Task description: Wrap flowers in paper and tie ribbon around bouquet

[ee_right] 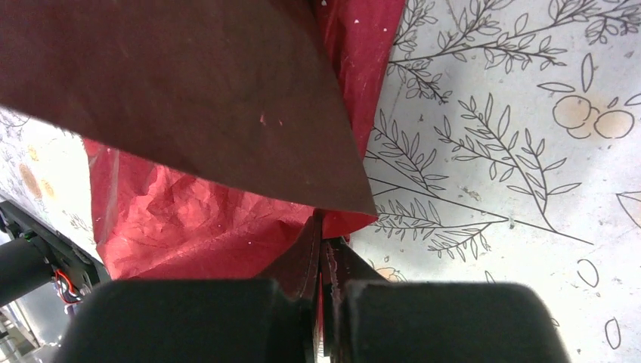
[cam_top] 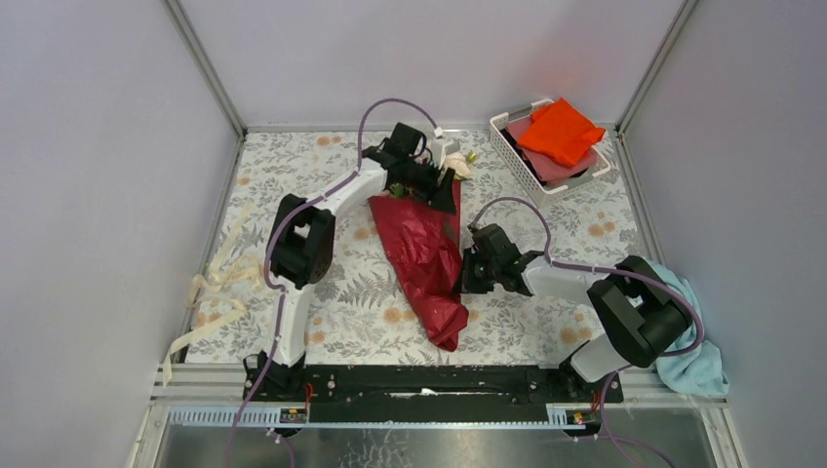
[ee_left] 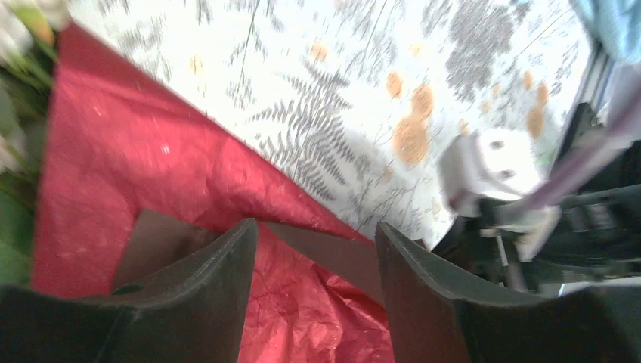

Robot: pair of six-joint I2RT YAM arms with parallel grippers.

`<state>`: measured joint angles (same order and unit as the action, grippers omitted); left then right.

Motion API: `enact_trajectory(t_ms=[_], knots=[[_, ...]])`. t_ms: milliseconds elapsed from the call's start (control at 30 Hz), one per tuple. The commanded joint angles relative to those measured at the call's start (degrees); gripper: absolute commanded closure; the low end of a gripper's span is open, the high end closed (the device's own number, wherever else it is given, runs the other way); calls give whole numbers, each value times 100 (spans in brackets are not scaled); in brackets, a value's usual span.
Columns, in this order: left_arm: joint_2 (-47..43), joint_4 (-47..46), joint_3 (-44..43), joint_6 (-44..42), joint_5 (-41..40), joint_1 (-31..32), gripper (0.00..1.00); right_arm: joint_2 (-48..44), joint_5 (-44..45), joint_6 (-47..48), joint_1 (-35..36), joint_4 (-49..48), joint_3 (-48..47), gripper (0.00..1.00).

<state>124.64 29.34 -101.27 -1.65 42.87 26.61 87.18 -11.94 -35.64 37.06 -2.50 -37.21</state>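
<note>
**Fern-printed table: red paper cone pinched at its right edge**

Fern-and-blossom patterned cloth covered the table point(cam_top: 546, 292), which was enclosed by plain pale walls. At its middle the paper point(cam_top: 424, 253) was laid as a dark red, crinkled cone. Its long axis ran from the far side toward the near edge and leaned slightly to the right. The wide mouth was turned to the far wall and the narrow tip pointed at the arm bases. At the mouth the flowers point(cam_top: 458, 166) were seen, with a cream rose and green leaves showing beyond the paper's rim.

The left gripper point(ee_left: 316, 227) was held over the wide end with its fingers clearly parted. Nothing was gripped between them, and red paper was visible below the gap. The right gripper point(ee_right: 323, 242) was closed tight at the cone's right edge, about midway along its length, with a thin sliver of red paper pinched between the fingers.

The ribbon point(cam_top: 219, 283) was left in loose cream loops along the table's left edge, well apart from the cone. A white basket point(cam_top: 507, 146) holding an orange cloth point(cam_top: 561, 132) was set in the far right corner, and a blue cloth point(cam_top: 692, 366) was bunched beside the right arm.
</note>
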Motion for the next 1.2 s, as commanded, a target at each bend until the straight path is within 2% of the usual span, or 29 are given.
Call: enact_trajectory(t_ms=[0,100,167,267,300,367,500,733,900,1033,1167], knots=[[-538,522,-820,-161,229,-41,33,44,5,-179,-17,-264,148,100],[-1042,778,-684,-400,301,-27,32,45,66,-226,-17,-301,208,100],[-1623,884,-173,-724,364,37,37,61,71,-227,-18,-308,206,100],[-2359,1060,872,-1506,-169,444,71,97,1,-216,-32,-329,174,100],[-2550,1089,1233,-1776,-466,660,79,100,-20,-210,-39,-344,159,100],[-2774,1117,1807,-2196,-1046,1153,85,113,-87,-214,-55,-384,140,100],[-2600,987,2134,-2435,-1883,2047,84,183,-227,-216,-81,-409,60,100],[-2245,-151,2701,-2736,-2547,2771,78,183,-472,-217,-238,-551,103,100],[-2382,-397,3635,-3223,-2517,3355,76,300,-696,-305,-501,-707,138,100],[-2694,-790,4259,-3117,-2210,3395,76,419,-828,-275,-620,-753,107,100],[-2729,-941,4492,-3147,-2332,3435,75,529,-856,-219,-635,-669,-5,100]])
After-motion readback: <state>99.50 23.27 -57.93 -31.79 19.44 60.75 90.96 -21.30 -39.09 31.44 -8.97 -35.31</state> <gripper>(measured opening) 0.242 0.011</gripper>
